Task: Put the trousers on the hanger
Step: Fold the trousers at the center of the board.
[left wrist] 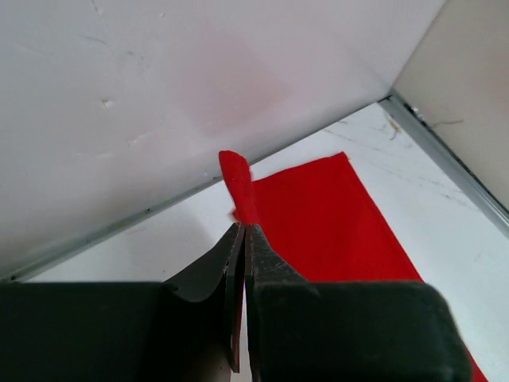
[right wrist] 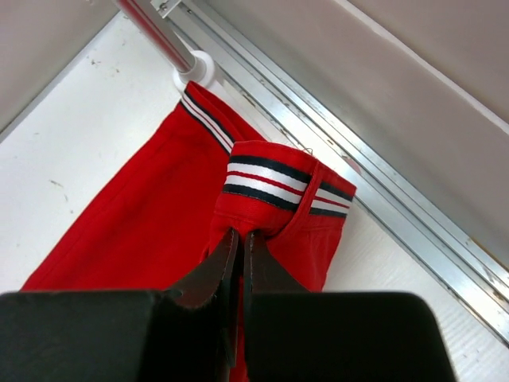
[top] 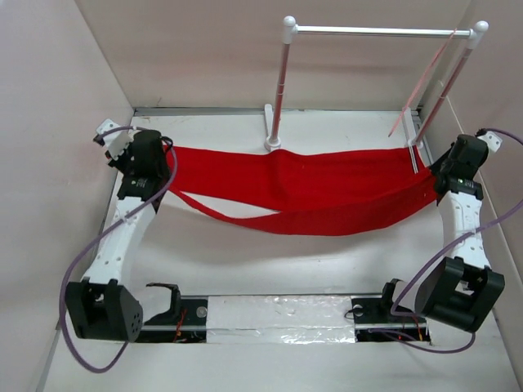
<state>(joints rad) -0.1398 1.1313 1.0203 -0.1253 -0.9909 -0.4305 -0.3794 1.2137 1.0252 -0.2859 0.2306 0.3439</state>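
Observation:
The red trousers (top: 310, 192) stretch across the table between my two grippers, sagging in the middle. My left gripper (top: 167, 149) is shut on the leg end; the left wrist view shows a red fold (left wrist: 238, 187) pinched between the jaws (left wrist: 242, 231). My right gripper (top: 431, 175) is shut on the waist end, just below the striped band (right wrist: 266, 179), seen between the closed jaws (right wrist: 241, 235). The thin pinkish hanger (top: 425, 82) hangs tilted from the rack bar at the back right, above the waist end.
A white-posted rack (top: 282, 82) with a metal bar (top: 376, 31) stands at the back, its left foot (top: 272, 143) touching the trousers' far edge and its right post (right wrist: 159, 36) near the waistband. Walls close in left, right and behind. A taped rail (top: 278, 314) runs between the arm bases.

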